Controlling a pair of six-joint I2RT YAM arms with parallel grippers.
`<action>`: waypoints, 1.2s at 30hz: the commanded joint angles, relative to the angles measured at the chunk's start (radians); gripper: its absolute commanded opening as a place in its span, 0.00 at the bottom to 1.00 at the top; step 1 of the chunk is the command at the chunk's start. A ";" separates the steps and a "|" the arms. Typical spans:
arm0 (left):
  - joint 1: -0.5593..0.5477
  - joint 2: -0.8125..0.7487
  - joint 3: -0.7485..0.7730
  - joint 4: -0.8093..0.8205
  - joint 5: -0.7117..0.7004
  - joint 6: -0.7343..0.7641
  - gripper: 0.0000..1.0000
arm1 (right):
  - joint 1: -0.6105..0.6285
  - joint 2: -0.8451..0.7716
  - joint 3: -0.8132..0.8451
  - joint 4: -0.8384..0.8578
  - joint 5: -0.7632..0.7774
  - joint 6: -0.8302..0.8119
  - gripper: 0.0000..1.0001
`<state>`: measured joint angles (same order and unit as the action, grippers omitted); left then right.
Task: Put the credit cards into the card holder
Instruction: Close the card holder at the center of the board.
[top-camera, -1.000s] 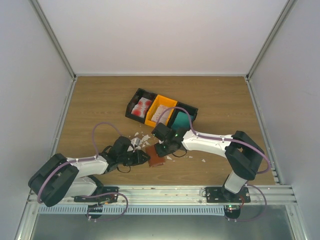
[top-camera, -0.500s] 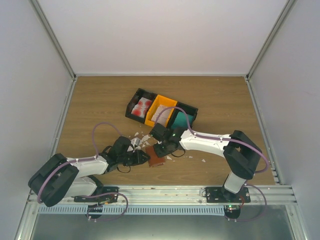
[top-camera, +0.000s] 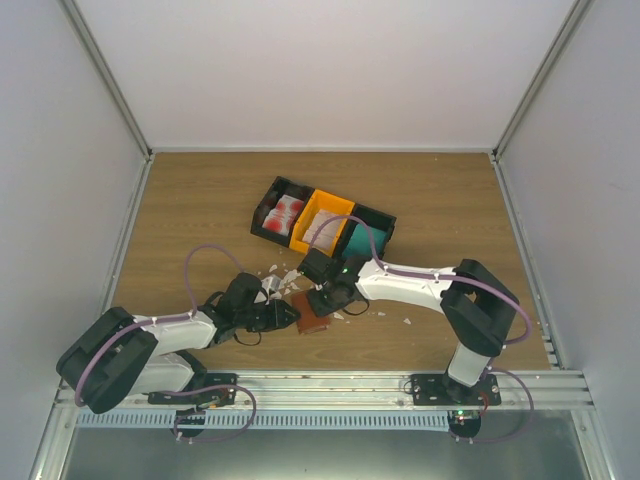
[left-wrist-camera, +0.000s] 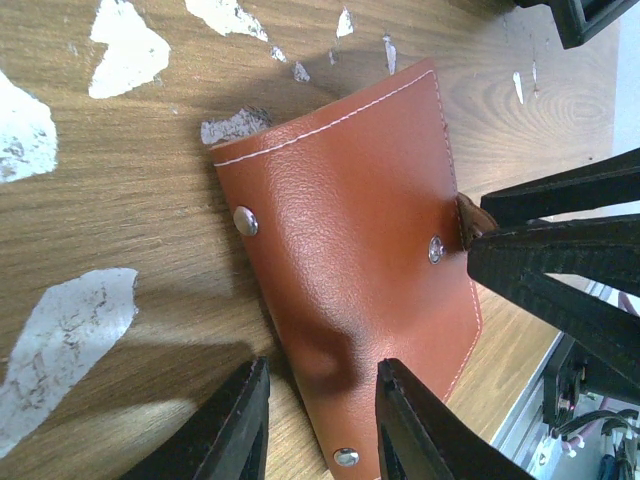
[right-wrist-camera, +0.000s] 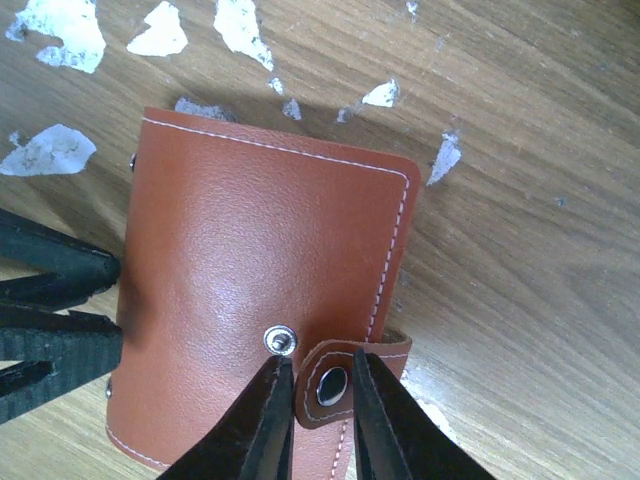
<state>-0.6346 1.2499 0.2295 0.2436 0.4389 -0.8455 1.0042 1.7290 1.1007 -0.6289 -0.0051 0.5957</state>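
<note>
Currently we are judging the step as opening the card holder (right-wrist-camera: 240, 260), not yet loading it. It is lying shut, leather side up, on the wooden table (top-camera: 200, 200) between the two grippers, among white scraps (left-wrist-camera: 120, 50). The credit cards (top-camera: 286, 213) are sitting well apart from it, in the row of trays (top-camera: 265, 205) toward the far side.

Right gripper (right-wrist-camera: 320, 362): its fingers are closing on the holder's snap strap (right-wrist-camera: 330, 385) from both sides. The strap's socket is showing just beside the stud (right-wrist-camera: 282, 340), so we are reading it as unsnapped. The right arm is reaching leftward, elbow folded, wrist pointing down over the holder's edge.

Left gripper (left-wrist-camera: 322, 368): its jaws are standing part-way apart at the opposite edge, one finger overlapping the leather near a corner rivet, the other on the wood beside it. We cannot tell whether it is pressing down. The left arm is lying low, stretched rightward.

Next move, we are guessing: lifting strap and cover over while the left side braces the holder. The thin strap slipping free looks the main risk.
</note>
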 joint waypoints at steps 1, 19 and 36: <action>-0.008 0.002 -0.021 0.008 -0.006 0.012 0.33 | 0.007 0.008 0.013 0.004 0.009 0.000 0.14; -0.008 -0.003 -0.024 0.009 -0.005 0.012 0.31 | 0.008 -0.012 0.025 -0.010 0.019 0.012 0.14; -0.008 0.014 -0.028 0.022 -0.005 0.009 0.30 | 0.009 -0.025 0.025 -0.010 0.023 0.023 0.04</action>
<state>-0.6346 1.2503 0.2234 0.2508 0.4400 -0.8455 1.0050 1.7294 1.1053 -0.6319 0.0025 0.6106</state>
